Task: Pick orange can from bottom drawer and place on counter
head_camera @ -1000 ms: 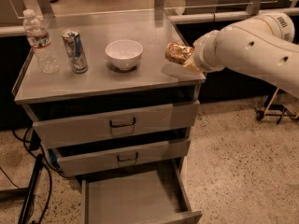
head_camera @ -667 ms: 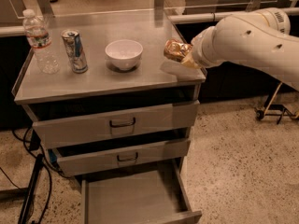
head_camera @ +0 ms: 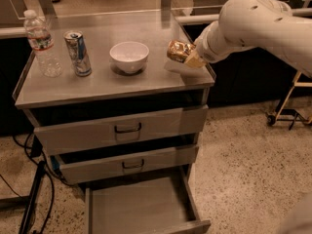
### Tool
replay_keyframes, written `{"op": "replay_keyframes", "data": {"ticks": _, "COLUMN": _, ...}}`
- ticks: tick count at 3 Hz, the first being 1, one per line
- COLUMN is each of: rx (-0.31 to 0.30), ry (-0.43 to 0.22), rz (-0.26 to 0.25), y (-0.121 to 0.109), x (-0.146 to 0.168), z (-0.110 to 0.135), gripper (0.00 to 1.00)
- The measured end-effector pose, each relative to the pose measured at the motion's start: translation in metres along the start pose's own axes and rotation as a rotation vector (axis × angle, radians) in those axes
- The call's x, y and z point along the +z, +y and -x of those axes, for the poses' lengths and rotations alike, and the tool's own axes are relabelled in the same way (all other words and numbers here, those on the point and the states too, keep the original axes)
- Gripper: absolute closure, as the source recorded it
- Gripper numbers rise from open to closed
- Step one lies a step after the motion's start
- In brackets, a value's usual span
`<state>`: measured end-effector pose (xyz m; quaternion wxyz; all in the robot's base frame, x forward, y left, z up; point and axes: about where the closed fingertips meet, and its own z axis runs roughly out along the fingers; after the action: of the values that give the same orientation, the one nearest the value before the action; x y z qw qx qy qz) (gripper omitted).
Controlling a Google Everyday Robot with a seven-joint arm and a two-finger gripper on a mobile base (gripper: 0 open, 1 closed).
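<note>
- Camera view: you are looking at the gripper (head_camera: pixel 189 57) hanging over the right-hand end of the counter (head_camera: pixel 97 84), at the tip of the white arm (head_camera: pixel 258 23) that is reaching in from the right.
- Its fingers are clamping the orange can (head_camera: pixel 177 50); the can is lying tilted in the grip, its shiny gold side facing the bowl.
- The orange can is sitting just above the counter surface, near the right rim. You cannot tell whether its underside is touching the steel.
- The white bowl (head_camera: pixel 129 56) is standing just left of the can, apart from it.
- Further left, the blue-and-silver can (head_camera: pixel 78 52) is standing upright, with the water bottle (head_camera: pixel 41 43) just beside it by the left rim.
- The bottom drawer (head_camera: pixel 136 208) is standing pulled out, showing you its flat grey floor.
- The two upper drawers (head_camera: pixel 128 129) are sitting slightly ajar, dark handles facing you.
- Cables (head_camera: pixel 34 199) are trailing over the floor at the left of the cabinet.
</note>
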<state>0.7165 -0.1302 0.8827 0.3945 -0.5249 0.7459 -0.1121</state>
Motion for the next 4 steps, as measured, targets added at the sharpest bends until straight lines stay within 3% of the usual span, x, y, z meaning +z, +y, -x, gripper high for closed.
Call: {"op": "replay_keyframes", "data": {"ticks": 4, "rx": -0.016, "ry": 0.076, "rz": 0.126, "y": 0.011, "x": 0.04, "z": -0.02, "gripper": 1.0}}
